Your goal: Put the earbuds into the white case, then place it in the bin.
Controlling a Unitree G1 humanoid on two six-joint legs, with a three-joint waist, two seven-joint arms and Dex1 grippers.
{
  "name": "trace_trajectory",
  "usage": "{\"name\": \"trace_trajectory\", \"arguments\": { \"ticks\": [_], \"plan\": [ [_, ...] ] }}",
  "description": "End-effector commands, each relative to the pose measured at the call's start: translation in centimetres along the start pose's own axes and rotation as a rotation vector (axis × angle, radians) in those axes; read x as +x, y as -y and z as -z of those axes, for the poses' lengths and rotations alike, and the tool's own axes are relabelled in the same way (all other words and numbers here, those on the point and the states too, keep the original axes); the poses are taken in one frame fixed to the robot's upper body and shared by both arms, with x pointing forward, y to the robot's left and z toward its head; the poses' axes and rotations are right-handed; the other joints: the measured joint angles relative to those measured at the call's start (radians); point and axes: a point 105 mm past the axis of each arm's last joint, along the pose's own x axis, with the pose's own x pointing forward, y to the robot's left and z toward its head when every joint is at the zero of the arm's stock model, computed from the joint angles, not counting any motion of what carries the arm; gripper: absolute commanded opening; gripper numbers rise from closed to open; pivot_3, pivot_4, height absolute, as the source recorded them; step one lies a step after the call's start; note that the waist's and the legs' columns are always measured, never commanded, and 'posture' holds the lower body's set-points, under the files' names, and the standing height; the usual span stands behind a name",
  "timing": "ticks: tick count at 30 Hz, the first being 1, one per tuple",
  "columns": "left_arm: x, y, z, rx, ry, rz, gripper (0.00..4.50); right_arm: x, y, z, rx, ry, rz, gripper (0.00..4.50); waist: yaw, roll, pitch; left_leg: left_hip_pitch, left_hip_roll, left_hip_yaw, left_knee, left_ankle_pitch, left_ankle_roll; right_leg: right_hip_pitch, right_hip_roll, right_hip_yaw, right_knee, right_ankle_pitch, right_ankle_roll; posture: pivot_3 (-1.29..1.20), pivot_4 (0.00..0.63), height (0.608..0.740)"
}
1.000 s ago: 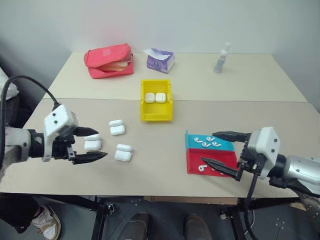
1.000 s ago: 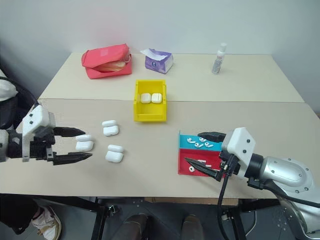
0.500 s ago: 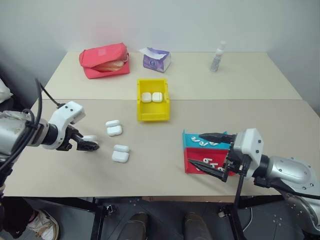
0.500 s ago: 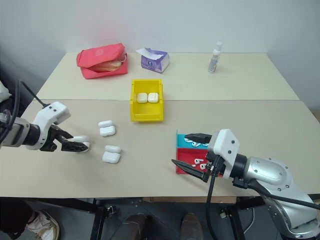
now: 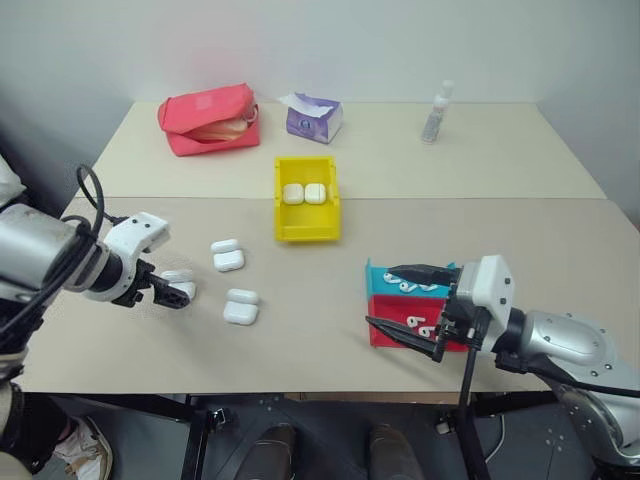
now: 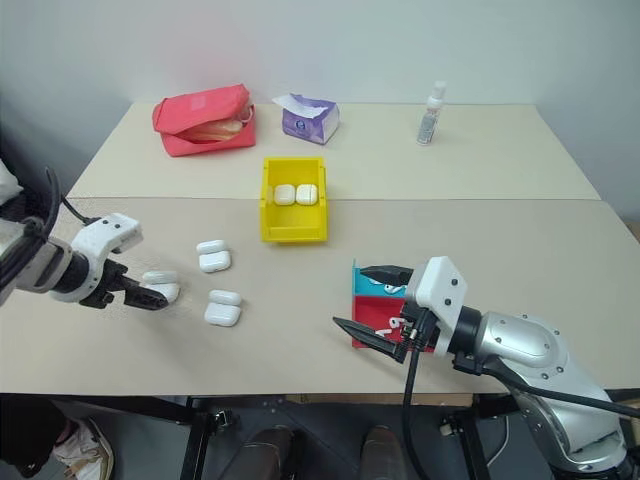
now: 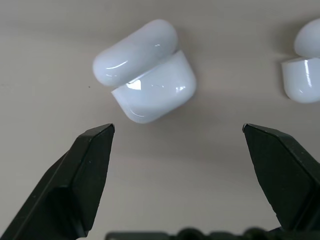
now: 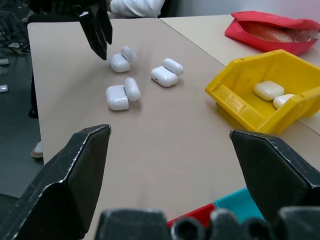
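Note:
Three white cases lie open on the table's left half. The leftmost white case (image 7: 145, 75) has its lid flipped back and sits just beyond the fingertips of my left gripper (image 7: 177, 128). That gripper points down at it, open, holding nothing. Tiny white earbuds (image 5: 408, 284) lie in a cyan tray, and more earbuds (image 5: 420, 326) lie in the red tray beside it. My right gripper (image 5: 382, 296) hangs level and open at the trays' left edge, empty. The yellow bin (image 5: 305, 235) stands mid-table with two closed cases (image 5: 304, 193) inside.
The other two open cases (image 5: 228, 256) (image 5: 241, 306) lie right of the left gripper. At the back stand a red pouch (image 5: 210, 118), a purple tissue pack (image 5: 313, 118) and a small bottle (image 5: 436, 112). A seam crosses the table under the bin.
My left gripper has tipped from level to pointing down and settled over the leftmost case. My right gripper has drifted a little to the left, still open. The camera has shifted slightly.

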Motion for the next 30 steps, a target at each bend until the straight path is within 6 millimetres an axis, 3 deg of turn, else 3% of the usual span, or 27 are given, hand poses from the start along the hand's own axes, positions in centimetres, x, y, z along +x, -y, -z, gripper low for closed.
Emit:
{"name": "trace_trajectory", "arguments": {
  "ticks": [1,8,24,30],
  "plan": [
    [0.2,-1.2,-0.9,-0.064,0.027,-0.080,4.47,0.3,-0.1,-0.9,-0.028,0.032,-0.006,4.46,0.001,0.000,0.000,0.000,0.000,0.000,0.000,0.000,0.000,0.000,0.000,0.000,0.000,0.000,0.000,0.00,0.150,0.740],
    [0.9,-1.4,-1.7,-0.177,0.023,-0.093,4.47,0.0,0.5,-1.2,-0.033,0.035,-0.002,4.46,0.000,-0.002,0.000,-0.001,0.000,0.000,0.001,0.000,-0.001,-0.001,0.000,0.002,0.001,0.000,0.000,0.00,0.150,0.740],
    [2.1,1.2,0.1,-0.329,-0.014,-0.091,4.47,-1.4,1.3,-1.7,-0.006,-0.004,-0.015,4.46,0.000,-0.002,0.000,0.000,0.000,0.000,0.001,0.001,-0.002,-0.003,0.004,0.023,0.003,0.000,0.000,0.00,0.150,0.740],
    [3.1,1.8,-0.3,-0.415,0.038,-0.148,4.47,-1.9,1.3,-1.8,0.007,-0.012,-0.013,4.46,0.004,-0.002,0.000,0.000,0.000,0.000,0.001,0.001,-0.002,-0.003,0.005,0.026,0.002,0.000,0.000,0.00,0.150,0.740]
  ]
}}
